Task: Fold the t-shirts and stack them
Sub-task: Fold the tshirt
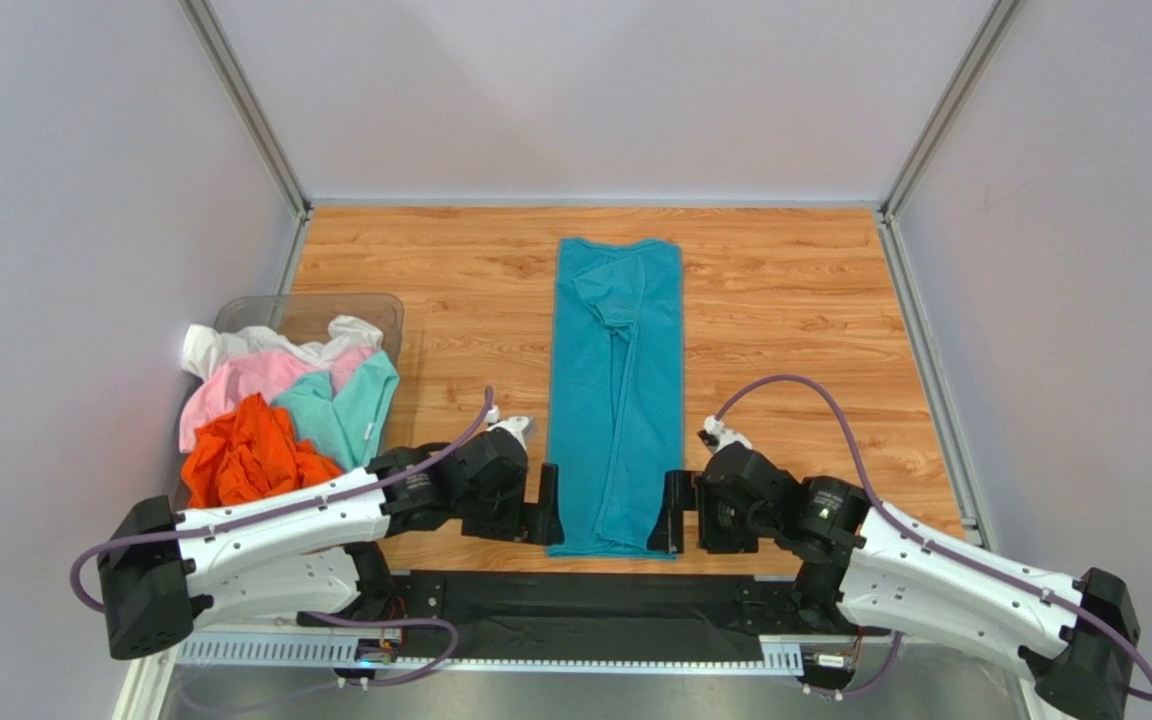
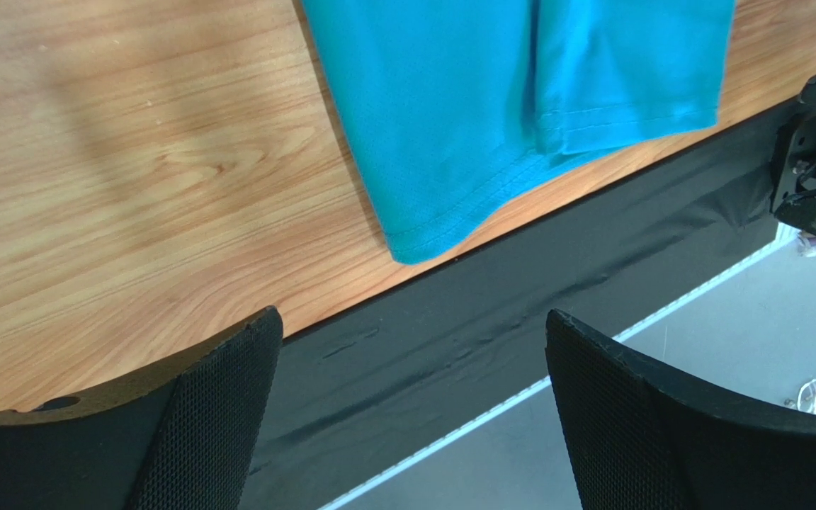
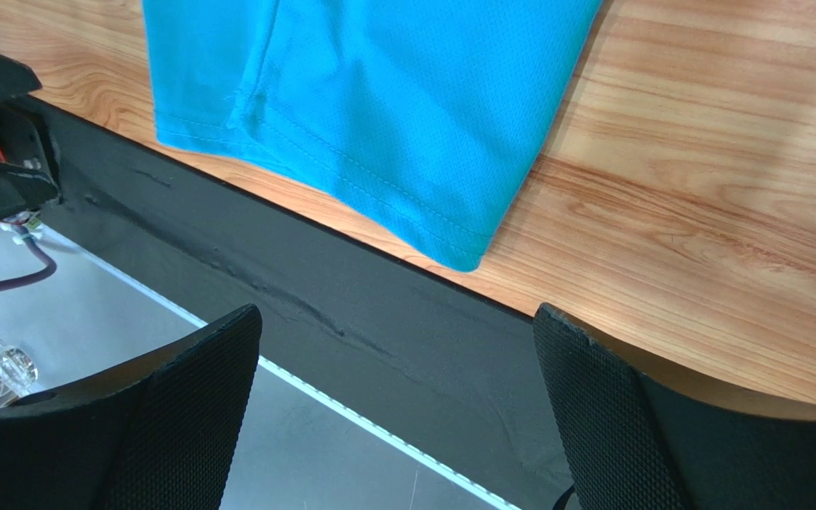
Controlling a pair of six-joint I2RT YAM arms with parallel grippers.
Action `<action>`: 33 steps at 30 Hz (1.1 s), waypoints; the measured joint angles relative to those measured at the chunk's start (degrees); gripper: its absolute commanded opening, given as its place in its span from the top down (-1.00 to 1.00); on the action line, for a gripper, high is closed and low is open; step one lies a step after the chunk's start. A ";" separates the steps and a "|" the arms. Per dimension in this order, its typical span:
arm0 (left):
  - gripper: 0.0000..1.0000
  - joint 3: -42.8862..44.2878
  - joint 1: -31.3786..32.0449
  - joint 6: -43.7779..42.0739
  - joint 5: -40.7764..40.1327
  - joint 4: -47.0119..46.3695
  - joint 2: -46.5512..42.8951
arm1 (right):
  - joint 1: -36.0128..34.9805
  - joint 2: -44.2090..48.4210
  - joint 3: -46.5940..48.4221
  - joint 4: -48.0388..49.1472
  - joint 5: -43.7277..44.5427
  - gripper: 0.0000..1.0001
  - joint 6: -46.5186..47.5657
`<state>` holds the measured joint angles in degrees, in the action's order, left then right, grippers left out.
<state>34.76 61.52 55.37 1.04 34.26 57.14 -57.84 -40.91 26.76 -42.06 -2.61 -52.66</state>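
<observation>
A wooden table carries the teal t-shirt, folded lengthwise into a long narrow strip down the middle, its hem lying right at the near edge where a black strip begins. At the left, a clear bin holds the waiting white shirt, pink shirt, orange shirt and aqua shirt in a loose heap. The left gripper and right gripper flank the hem on either side, just beside the cloth, both spread wide and holding nothing. The likely next step is to pinch the two near corners and carry them toward the far end, and most of the risk sits there. The strip is several layers thick, so a shallow pinch may catch only the top layer and peel the lengthwise fold apart. Because the hem sits at the table's lip, a finger coming in low may strike the edge of the wood or nudge the cloth off it. If one arm lifts ahead of the other, the fold is apt to land skewed. Each wrist view shows its target between open jaws: the left hem corner and the right hem corner, both thin, flat against the wood and easy to miss.
</observation>
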 measured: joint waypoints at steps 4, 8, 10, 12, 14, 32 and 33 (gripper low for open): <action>-0.94 -3.78 0.44 1.79 0.85 -4.68 0.63 | -0.37 -2.05 -0.90 1.14 0.33 -0.99 -1.33; -0.69 -4.61 0.55 2.69 1.77 -9.40 4.28 | -0.48 -3.63 -1.01 2.21 0.98 -0.96 -2.19; -0.55 -4.61 0.57 2.95 2.12 -11.52 6.75 | -0.48 -4.09 -1.27 3.26 1.16 -0.95 -2.86; -0.47 -4.61 0.59 3.10 2.56 -13.29 9.29 | -0.48 -4.31 -1.70 3.93 1.36 -0.94 -3.34; -0.27 -4.59 0.61 3.17 3.39 -14.69 12.20 | -0.50 -4.66 -1.97 4.39 2.08 -0.93 -3.78; 1.00 -3.69 0.63 4.20 5.57 -17.11 17.88 | -0.52 -10.93 -2.51 5.86 5.27 -0.74 -5.46; 1.00 -3.72 0.63 4.28 5.57 -17.11 17.86 | -0.52 -11.65 -2.45 5.86 5.46 -0.61 -5.60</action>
<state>31.05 62.15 59.66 6.61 17.15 75.00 -58.37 -52.56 24.32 -36.21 2.85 -58.26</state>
